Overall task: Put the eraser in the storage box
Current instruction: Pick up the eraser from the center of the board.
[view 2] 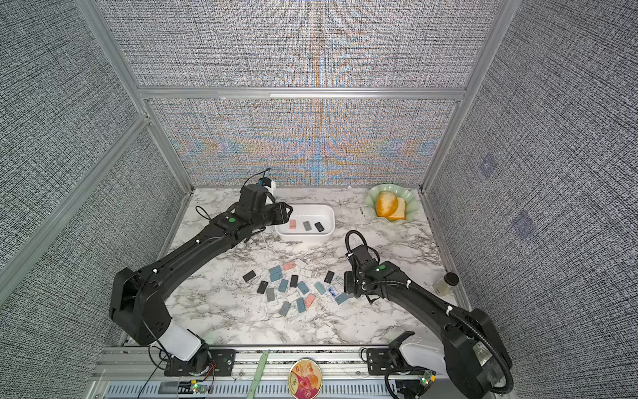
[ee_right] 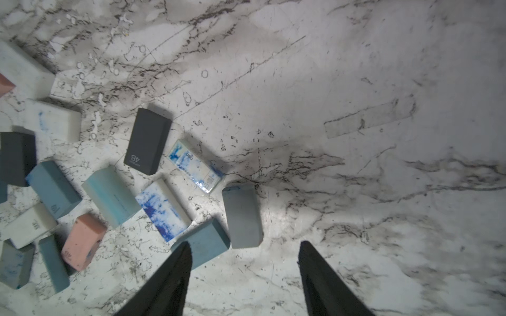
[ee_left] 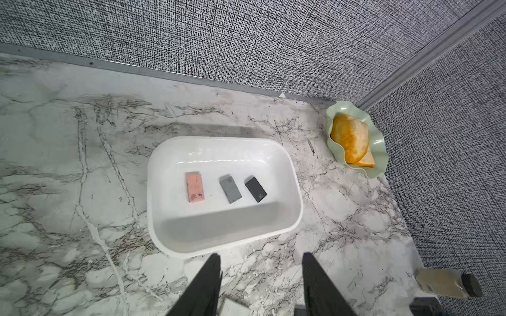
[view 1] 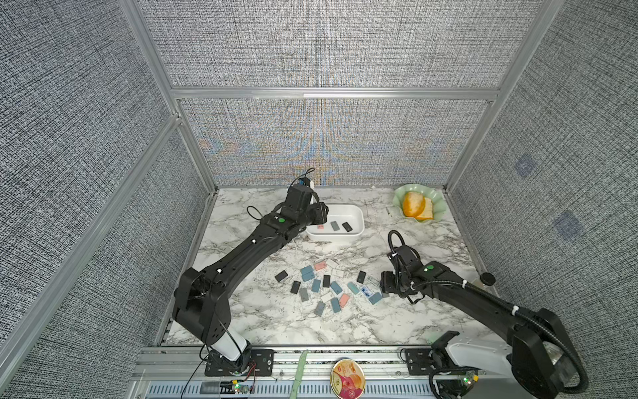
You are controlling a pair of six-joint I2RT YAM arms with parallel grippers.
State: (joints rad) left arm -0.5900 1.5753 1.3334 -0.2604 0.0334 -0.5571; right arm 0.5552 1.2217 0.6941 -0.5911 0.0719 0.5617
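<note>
The white storage box (view 1: pixel 361 217) (view 2: pixel 332 215) (ee_left: pixel 224 232) stands at the back of the marble table. Three erasers lie inside it: a pink one (ee_left: pixel 195 187), a grey one (ee_left: pixel 230 189) and a black one (ee_left: pixel 255 189). My left gripper (ee_left: pixel 261 257) hangs open and empty just outside the box's near wall. Several loose erasers (view 1: pixel 326 286) (view 2: pixel 297 286) are scattered mid-table. At the right edge of that pile my right gripper (ee_right: pixel 245 244) is open, low over bare marble. A grey eraser (ee_right: pixel 242 216) lies just ahead of it, and one fingertip overlaps a blue eraser (ee_right: pixel 208 242).
A pale green scalloped dish (view 1: pixel 400 200) (ee_left: pixel 379 153) holding bread sits in the back right corner. A jar with a black lid (view 1: pixel 485 279) (ee_left: pixel 449 283) stands by the right wall. A round tin (view 1: pixel 347 378) lies on the front rail. Fabric walls enclose three sides.
</note>
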